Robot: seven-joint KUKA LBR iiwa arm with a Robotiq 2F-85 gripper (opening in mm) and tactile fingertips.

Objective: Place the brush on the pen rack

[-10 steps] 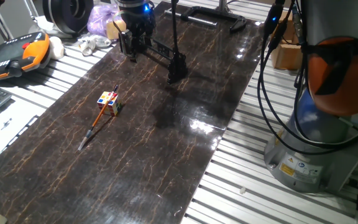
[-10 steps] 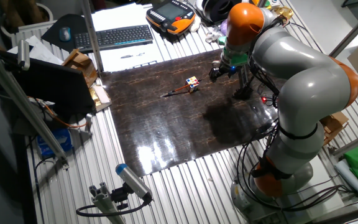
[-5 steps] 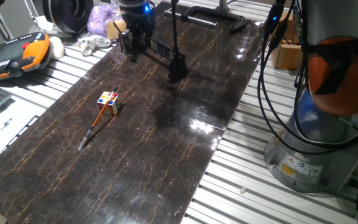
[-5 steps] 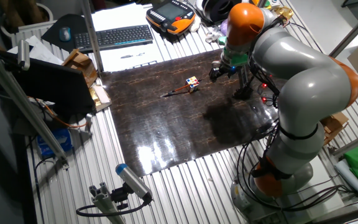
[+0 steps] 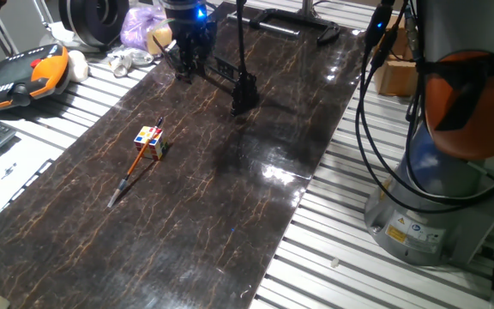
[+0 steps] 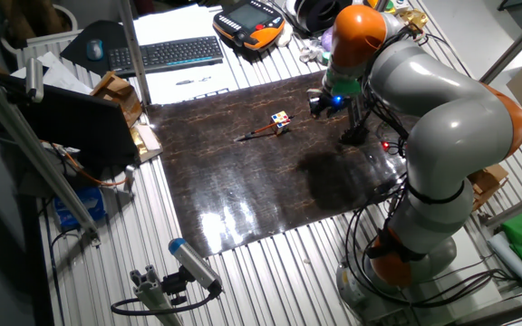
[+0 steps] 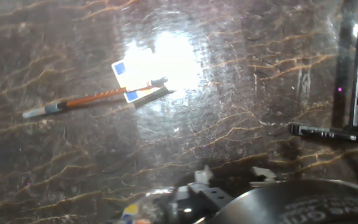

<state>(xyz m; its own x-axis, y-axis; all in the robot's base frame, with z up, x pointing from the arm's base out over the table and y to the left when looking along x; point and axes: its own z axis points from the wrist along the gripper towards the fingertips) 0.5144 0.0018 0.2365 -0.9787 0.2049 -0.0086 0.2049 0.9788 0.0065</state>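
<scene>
The gripper (image 5: 185, 69) has turned slightly from how it hung a second ago, its blue light now brighter above the far end of the pen rack; nothing else on the tabletop has shifted.

The grey-and-orange arm (image 6: 424, 100) arches over the dark marbled tabletop (image 5: 204, 206) from its base at the 4 o'clock corner of one fixed view. Its gripper hangs low at about 11 o'clock on the mat, just over one end of the pen rack (image 5: 225, 79), a low black frame running from there toward the centre and ending in a blocky foot. The gripper's fingers stand partly apart; nothing is seen between them.

A flat black bracket (image 5: 294, 21) lies at the 12 o'clock edge of the mat, well apart from the rack.

The multicoloured puzzle cube (image 5: 150, 140) sits at about 9 o'clock on the mat. The brush (image 5: 135, 165) leans on the cube, its upper part resting across the cube's top, its greyish tip pointing toward 7 o'clock. In the hand view the brush (image 7: 92, 98) lies at 10 o'clock, partly washed out by glare over the cube (image 7: 135, 74). It is well apart from both gripper and rack.
</scene>
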